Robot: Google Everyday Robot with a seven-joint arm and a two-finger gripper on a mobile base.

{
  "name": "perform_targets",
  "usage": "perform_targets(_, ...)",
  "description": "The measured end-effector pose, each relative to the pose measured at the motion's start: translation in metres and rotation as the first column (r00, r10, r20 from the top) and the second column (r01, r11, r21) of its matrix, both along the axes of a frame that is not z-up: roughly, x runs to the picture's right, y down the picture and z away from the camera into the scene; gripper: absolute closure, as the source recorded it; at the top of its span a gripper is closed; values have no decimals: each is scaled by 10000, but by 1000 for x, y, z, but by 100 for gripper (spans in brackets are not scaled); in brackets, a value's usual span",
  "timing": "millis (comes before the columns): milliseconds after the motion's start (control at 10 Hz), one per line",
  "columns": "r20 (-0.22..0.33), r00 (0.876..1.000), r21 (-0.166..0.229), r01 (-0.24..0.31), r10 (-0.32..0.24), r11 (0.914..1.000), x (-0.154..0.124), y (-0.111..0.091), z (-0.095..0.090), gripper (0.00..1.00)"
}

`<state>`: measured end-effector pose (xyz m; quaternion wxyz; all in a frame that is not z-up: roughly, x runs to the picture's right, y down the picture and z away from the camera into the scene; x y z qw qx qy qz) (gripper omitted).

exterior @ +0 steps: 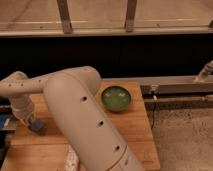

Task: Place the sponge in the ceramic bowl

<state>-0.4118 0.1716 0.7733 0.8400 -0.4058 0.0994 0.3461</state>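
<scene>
The ceramic bowl [116,97], green, glossy and shallow, sits empty near the back right of the wooden table [135,135]. Just above the table's left edge hangs the sponge [36,126], a small blue-grey pad. My gripper [27,119] is low over the table directly at the sponge, at the end of the white arm [80,115] that sweeps across the middle of the view. The arm's wrist covers part of the sponge, but the gripper holds it.
A white object [71,159] pokes out from under the arm near the table's front edge. A blue thing [6,122] stands off the table's left side. A rail [180,85] runs behind the table, and speckled floor [185,135] lies to the right.
</scene>
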Motion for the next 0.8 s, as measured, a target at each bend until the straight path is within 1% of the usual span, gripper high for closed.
perform_targets(100, -40, 9999, 147, -127, 128, 9998, 4, -6, -2, 100)
perform_targets(400, -210, 9978, 878, -606, 626, 9943, 18, -43, -16, 100)
perform_targets(500, -281, 9966, 1070, -742, 777, 9915, 25, -57, -17, 100)
perform_targets(600, -509, 9939, 1344, -901, 977, 9868, 40, -79, -16, 100)
perform_targets(700, -714, 9910, 1531, -1012, 1132, 9830, 51, -98, -16, 100)
perform_targets(800, -871, 9884, 1659, -1085, 1242, 9802, 59, -111, -16, 100)
